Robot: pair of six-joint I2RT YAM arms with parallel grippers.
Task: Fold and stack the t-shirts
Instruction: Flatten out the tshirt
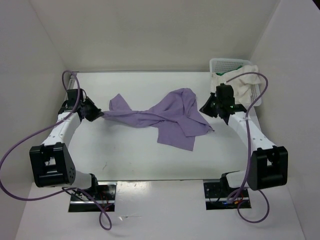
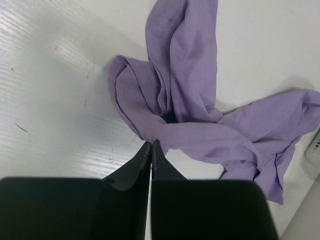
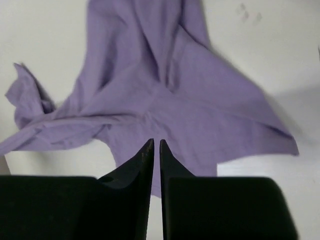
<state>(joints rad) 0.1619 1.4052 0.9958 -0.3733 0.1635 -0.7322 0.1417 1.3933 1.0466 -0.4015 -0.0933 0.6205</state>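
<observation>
The lavender t-shirt (image 1: 170, 117) lies crumpled in the middle of the table (image 1: 125, 160), drawn out leftward. The left gripper (image 2: 151, 146) pinches its end, fingers closed on cloth. The right gripper (image 3: 155, 143) hangs over its right side, fingers pressed together and empty. An off-white t-shirt (image 1: 242, 82) sits in the mesh basket (image 1: 220, 63).

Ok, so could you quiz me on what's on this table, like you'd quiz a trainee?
1. What colour is the shirt lying out on the table? A green, B lavender, C off-white.
2. True or false: the white basket is empty.
3. Fill in: the shirt's drawn-out end is pinched by the ___ gripper.
Key: 1 B. 2 False; an off-white shirt hangs over its rim. 3 Left; the left gripper is shut on it.
</observation>
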